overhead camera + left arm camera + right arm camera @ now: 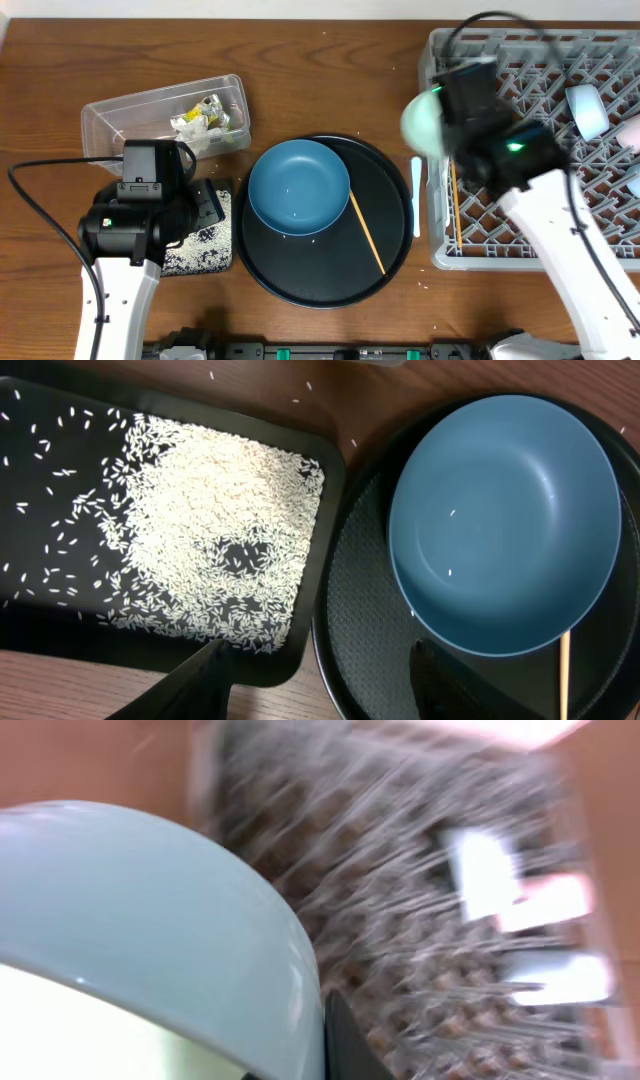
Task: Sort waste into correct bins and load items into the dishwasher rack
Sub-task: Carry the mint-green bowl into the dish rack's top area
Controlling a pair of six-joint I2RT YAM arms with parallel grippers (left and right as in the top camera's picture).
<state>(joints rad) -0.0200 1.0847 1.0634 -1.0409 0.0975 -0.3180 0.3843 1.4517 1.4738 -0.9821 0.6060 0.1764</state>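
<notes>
Pale green bowl point(422, 120) clamped by its rim in the right end effector point(447, 122), whose jaws were closed on it, held above the left edge of the dishwasher rack point(437, 215), toward its far corner. The wrist view was blurred. The step in hand appeared to be loading this bowl. The next move called for lowering it between the upright pegs before release. The left end effector point(320, 685) hovered with its fingers apart and empty over the near edge of the flat black tray point(30, 630), which held the rice grains point(210, 530). The dark blue bowl point(298, 187) and a chopstick point(366, 232) lay on the round black tray point(330, 275). A white spoon point(416, 195) lay just left of the rack. The desk point(320, 60) was brown wood grain, and no room beyond it was visible.
</notes>
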